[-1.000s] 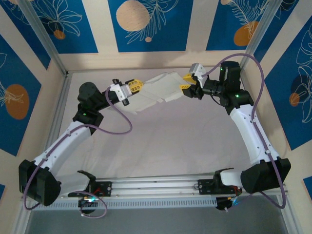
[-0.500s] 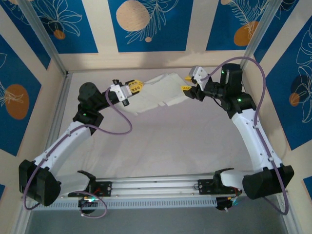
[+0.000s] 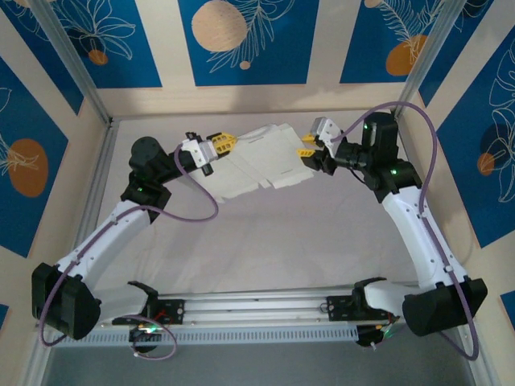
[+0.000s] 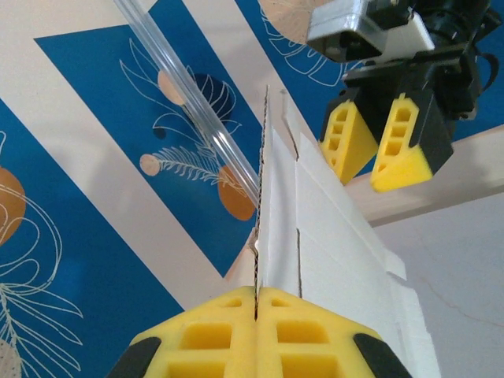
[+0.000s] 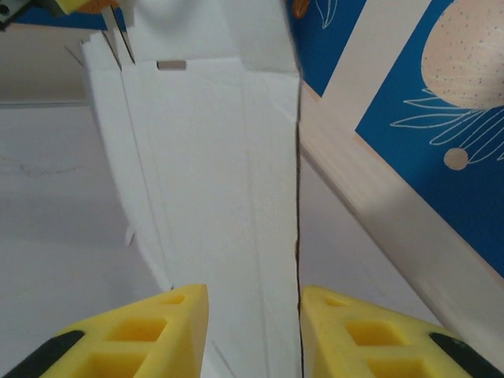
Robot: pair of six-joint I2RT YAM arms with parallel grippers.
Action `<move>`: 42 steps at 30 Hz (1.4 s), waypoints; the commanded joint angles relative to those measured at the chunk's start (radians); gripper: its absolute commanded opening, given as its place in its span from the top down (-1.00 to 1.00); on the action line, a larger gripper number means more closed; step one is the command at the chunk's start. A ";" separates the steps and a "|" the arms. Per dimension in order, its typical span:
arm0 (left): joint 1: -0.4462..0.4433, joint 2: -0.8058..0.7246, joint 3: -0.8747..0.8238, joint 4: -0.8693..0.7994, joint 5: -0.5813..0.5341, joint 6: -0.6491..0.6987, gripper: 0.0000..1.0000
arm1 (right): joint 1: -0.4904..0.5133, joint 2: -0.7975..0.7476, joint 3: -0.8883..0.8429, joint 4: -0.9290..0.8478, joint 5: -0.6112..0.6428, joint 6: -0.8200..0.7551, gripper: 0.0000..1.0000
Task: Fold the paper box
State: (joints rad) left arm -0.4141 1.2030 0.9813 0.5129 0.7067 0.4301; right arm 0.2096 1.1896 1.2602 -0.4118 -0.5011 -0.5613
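1. From the near edge, the left arm (image 3: 105, 233) and right arm (image 3: 418, 225) reach toward the far half of the counter (image 3: 282, 249). Elbows are flared outward and the wrists are turned in to face each other.
2. The left end effector (image 3: 226, 143) is clamped tight on the left edge of the paper box (image 3: 259, 161). The right end effector (image 3: 307, 147) has its jaws apart, straddling the right edge.
3. Counter's pale and plain, with aluminium posts (image 3: 71, 63) at the far corners and blue leaf-print panels (image 3: 241, 40) on the cream walls.
4. The box is a flat white die-cut sheet, creased and tabbed, stretched between both end effectors near the far wall.
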 commanded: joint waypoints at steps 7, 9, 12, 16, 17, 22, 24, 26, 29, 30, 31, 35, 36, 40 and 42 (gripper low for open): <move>0.020 -0.026 -0.007 0.046 0.048 -0.024 1.00 | 0.014 0.059 0.060 -0.050 -0.002 -0.012 0.38; 0.021 -0.032 -0.006 0.030 0.057 -0.017 1.00 | 0.011 0.048 0.055 -0.037 0.027 -0.014 0.37; 0.022 -0.041 -0.009 0.004 0.071 -0.003 1.00 | 0.006 0.027 0.048 -0.024 0.078 -0.023 0.35; 0.021 -0.047 -0.012 -0.003 0.078 0.001 1.00 | 0.004 0.000 0.022 -0.012 0.117 -0.041 0.23; 0.021 -0.046 -0.012 -0.004 0.077 0.001 1.00 | 0.004 -0.003 0.018 -0.011 0.124 -0.044 0.23; 0.021 -0.046 -0.012 -0.006 0.077 0.003 1.00 | 0.012 -0.004 0.008 -0.011 0.126 -0.038 0.22; 0.021 -0.048 -0.012 -0.004 0.080 0.002 1.00 | 0.016 0.000 0.009 -0.023 0.096 -0.039 0.22; 0.021 -0.047 -0.012 0.002 0.076 -0.001 1.00 | 0.024 0.007 0.015 -0.050 0.056 -0.050 0.22; 0.021 -0.046 -0.012 0.010 0.074 -0.005 1.00 | 0.038 0.014 0.015 -0.076 0.003 -0.063 0.25; 0.021 -0.046 -0.012 0.011 0.073 -0.006 1.00 | 0.040 0.020 0.016 -0.081 -0.003 -0.064 0.28; 0.021 -0.045 -0.012 0.012 0.073 -0.007 1.00 | 0.043 0.023 0.016 -0.082 -0.003 -0.065 0.33; 0.021 -0.046 -0.013 0.013 0.071 -0.006 1.00 | 0.043 0.033 0.025 -0.096 -0.016 -0.072 0.65; 0.021 -0.047 -0.015 0.015 0.071 -0.006 1.00 | 0.045 0.034 0.028 -0.103 -0.020 -0.076 0.75; 0.021 -0.048 -0.020 0.013 0.058 0.001 1.00 | 0.049 0.032 0.039 -0.114 -0.004 -0.087 1.00; 0.021 -0.050 -0.021 0.003 0.029 0.012 0.79 | 0.055 0.026 0.042 -0.112 0.044 -0.088 1.00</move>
State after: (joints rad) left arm -0.4011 1.1759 0.9665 0.4919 0.7502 0.4309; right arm 0.2546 1.2209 1.2873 -0.4889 -0.4816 -0.6361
